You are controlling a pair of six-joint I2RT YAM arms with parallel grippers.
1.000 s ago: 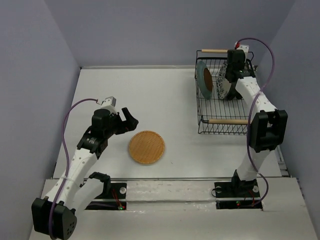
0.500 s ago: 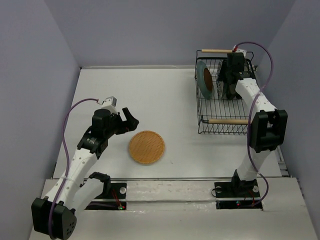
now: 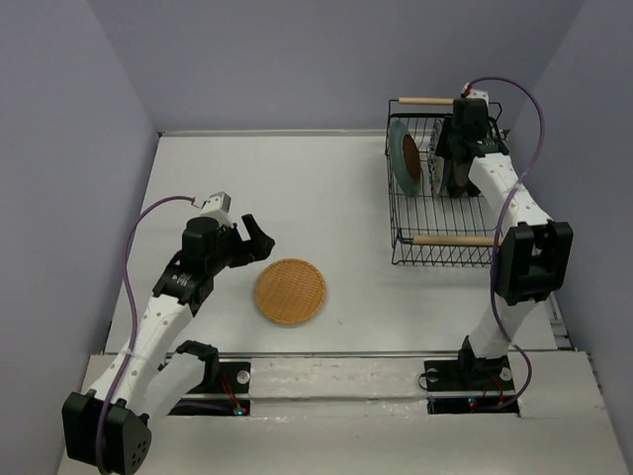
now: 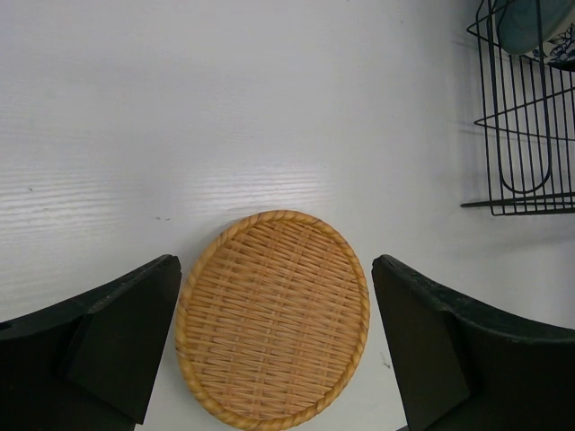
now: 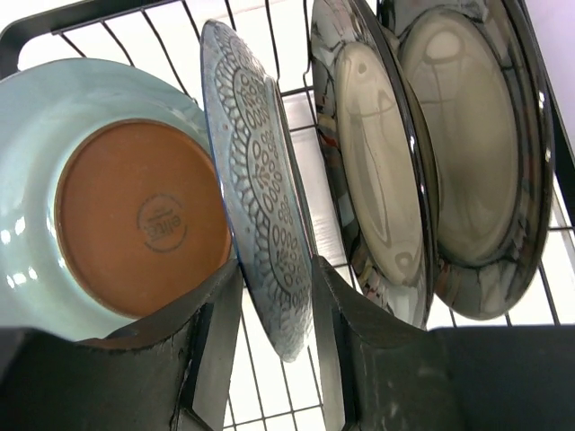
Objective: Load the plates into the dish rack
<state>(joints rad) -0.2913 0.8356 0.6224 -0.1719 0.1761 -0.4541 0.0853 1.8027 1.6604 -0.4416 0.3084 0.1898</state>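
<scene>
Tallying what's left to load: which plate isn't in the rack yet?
The woven orange-tan plate, lying flat on the table; the other four stand on edge inside the dish rack.

A round orange-tan woven plate point(image 3: 290, 291) lies flat, apart from the rectangular black wire dish rack point(image 3: 450, 239). The rack holds a teal plate point(image 5: 40, 126), a blue floral plate point(image 5: 265, 233) and two dark-rimmed beige plates point(image 5: 377, 180) upright.

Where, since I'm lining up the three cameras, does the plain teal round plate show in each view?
Top external: upper right, the plain teal round plate stands on edge at the black wire dish rack's left end.
Left wrist: top right corner, a sliver behind rack wires.
Right wrist: far left, brown underside facing the camera.
Shared landmark: the rack.
</scene>
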